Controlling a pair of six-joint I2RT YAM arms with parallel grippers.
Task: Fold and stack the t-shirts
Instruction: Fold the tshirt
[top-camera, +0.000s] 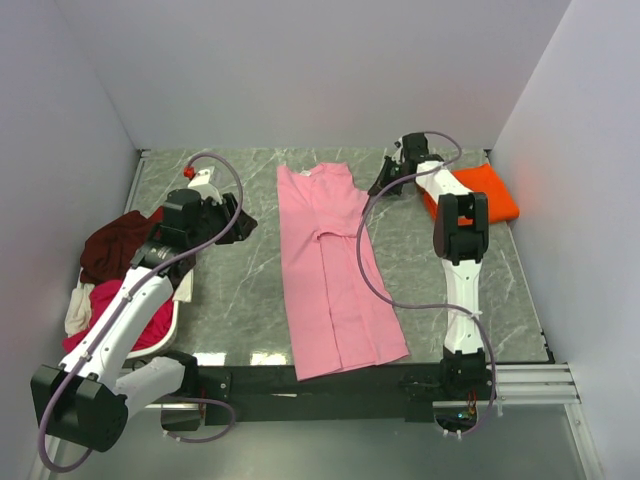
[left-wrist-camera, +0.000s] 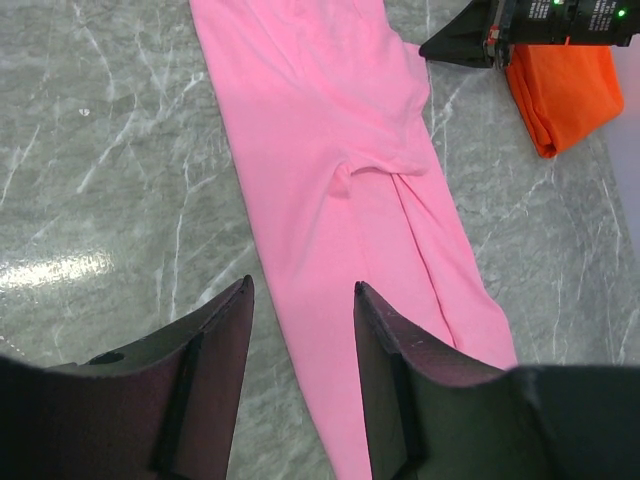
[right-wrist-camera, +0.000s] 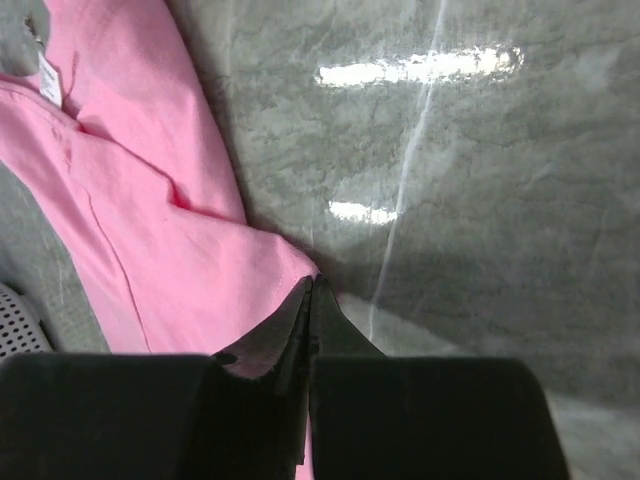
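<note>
Closest to me, the left arm hangs over the counter with its jaws spread and nothing between them. The pink t-shirt lies flat down the middle, long sides folded in. The right arm reaches to the shirt's far right corner, jaws pressed together, pinching the cloth edge there. A folded orange t-shirt sits far right. A maroon t-shirt, magenta t-shirt and cream t-shirt are heaped on the left.

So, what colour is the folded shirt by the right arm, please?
The folded shirt is orange; top view.
</note>
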